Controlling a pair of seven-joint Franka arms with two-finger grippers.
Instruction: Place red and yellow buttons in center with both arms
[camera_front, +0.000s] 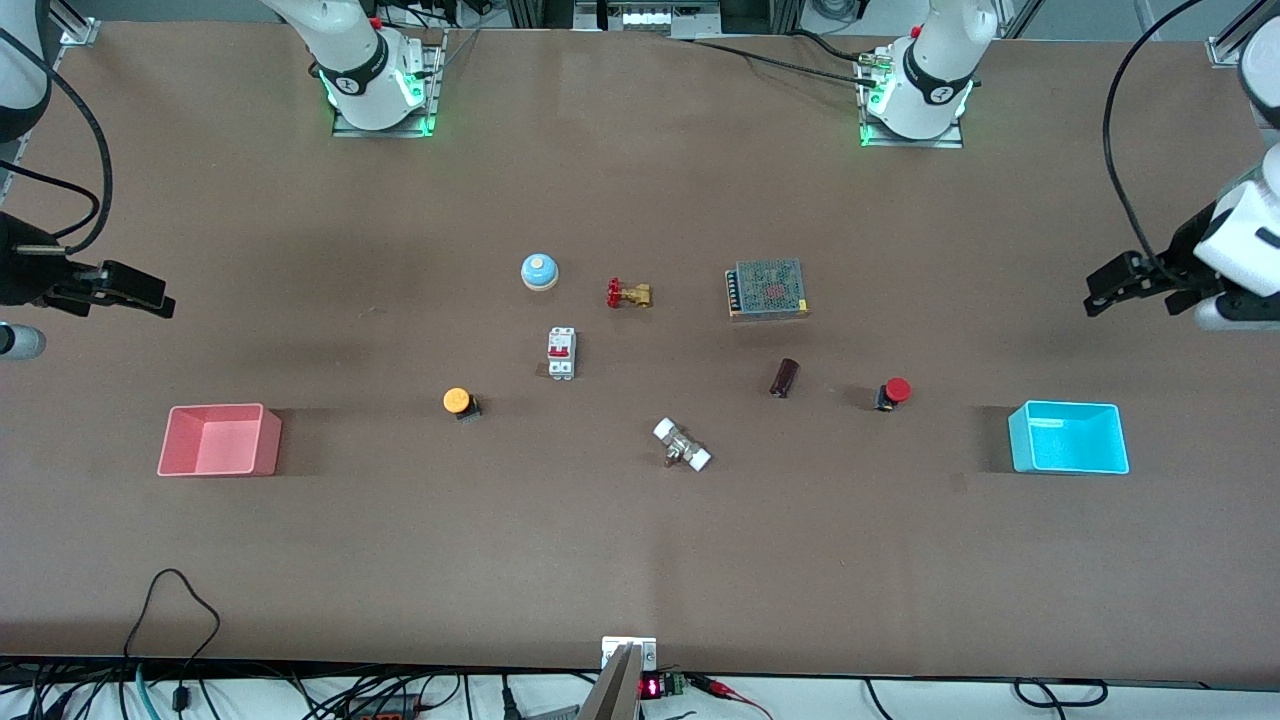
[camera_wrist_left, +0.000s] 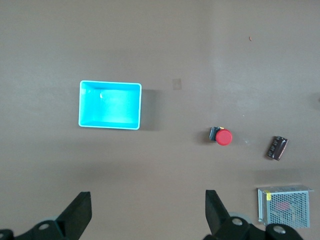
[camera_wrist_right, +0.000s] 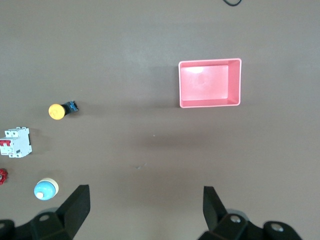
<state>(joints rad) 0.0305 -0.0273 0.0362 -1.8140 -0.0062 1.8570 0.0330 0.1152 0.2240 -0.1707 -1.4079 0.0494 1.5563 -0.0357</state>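
The red button (camera_front: 893, 392) lies on the brown tabletop (camera_front: 640, 560) toward the left arm's end, between a dark cylinder and the cyan bin; it also shows in the left wrist view (camera_wrist_left: 223, 136). The yellow button (camera_front: 459, 402) sits toward the right arm's end, between the pink bin and a circuit breaker, and shows in the right wrist view (camera_wrist_right: 57, 111). My left gripper (camera_front: 1098, 298) hangs open and empty over bare table at its end (camera_wrist_left: 147, 200). My right gripper (camera_front: 160, 300) hangs open and empty over bare table at its end (camera_wrist_right: 145, 195). Both are well apart from the buttons.
A pink bin (camera_front: 220, 440) and a cyan bin (camera_front: 1068, 437) stand at the two ends. In the middle lie a blue-and-white bell (camera_front: 539, 271), a red-handled brass valve (camera_front: 628, 294), a circuit breaker (camera_front: 561, 353), a mesh power supply (camera_front: 767, 289), a dark cylinder (camera_front: 784, 378) and a white-capped fitting (camera_front: 682, 445).
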